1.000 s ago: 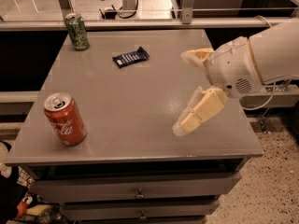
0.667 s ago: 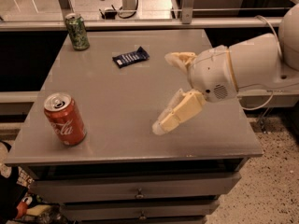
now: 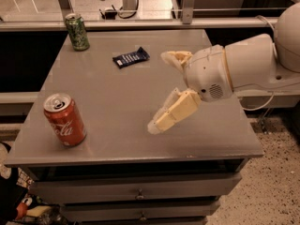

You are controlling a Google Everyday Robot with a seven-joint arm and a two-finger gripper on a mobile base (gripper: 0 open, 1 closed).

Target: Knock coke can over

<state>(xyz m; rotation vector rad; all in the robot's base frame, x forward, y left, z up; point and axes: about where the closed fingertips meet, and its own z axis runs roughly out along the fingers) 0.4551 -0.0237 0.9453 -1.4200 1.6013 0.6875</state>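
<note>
The red coke can (image 3: pixel 65 120) stands upright near the front left corner of the grey table (image 3: pixel 117 97). My gripper (image 3: pixel 158 92) hovers over the middle right of the table, well to the right of the can. Its two cream fingers are spread wide apart and hold nothing; one fingertip (image 3: pixel 154 127) points down towards the table, the other (image 3: pixel 166 56) points to the left. The white arm reaches in from the right.
A green can (image 3: pixel 77 31) stands upright at the table's back left corner. A dark blue snack packet (image 3: pixel 131 57) lies flat at the back centre. Drawers sit below the tabletop. A railing runs behind the table.
My gripper has moved to the left across the table, closer to the coke can. The cans and the packet have not moved.
</note>
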